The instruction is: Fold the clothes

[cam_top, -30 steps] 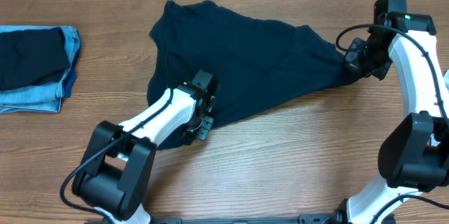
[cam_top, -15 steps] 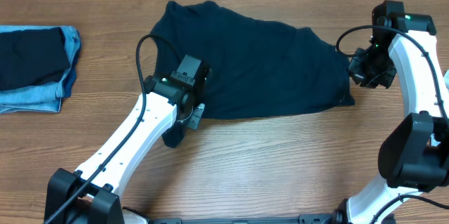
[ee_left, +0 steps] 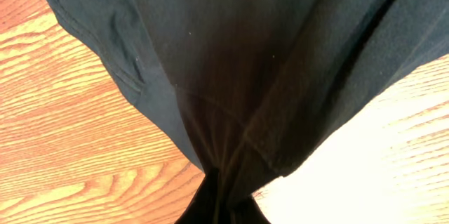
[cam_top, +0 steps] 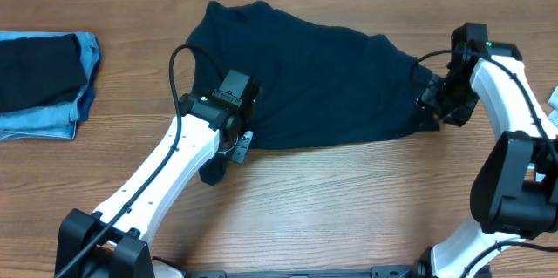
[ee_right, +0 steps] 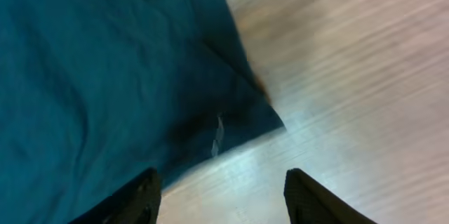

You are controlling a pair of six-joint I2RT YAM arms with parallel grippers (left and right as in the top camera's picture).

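**Navy shirt pinched at one edge, right hand open at the other**

The wooden table (cam_top: pixel 349 200) was seen carrying the navy shirt (cam_top: pixel 323 77), spread loosely across its middle. A folded stack of dark navy and light blue denim pieces (cam_top: pixel 44 86) was laid at the far left edge, well apart from the shirt. The left hand (cam_top: pixel 234 145) was closed on the shirt's lower left edge, the cloth being gathered into its grip. The right hand (cam_top: pixel 433 108) was held empty, fingers apart, just over the shirt's right corner.

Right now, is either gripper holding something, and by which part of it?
The left gripper is shut on the shirt, pinching its bunched edge on the near side. The right gripper is open and holds nothing.
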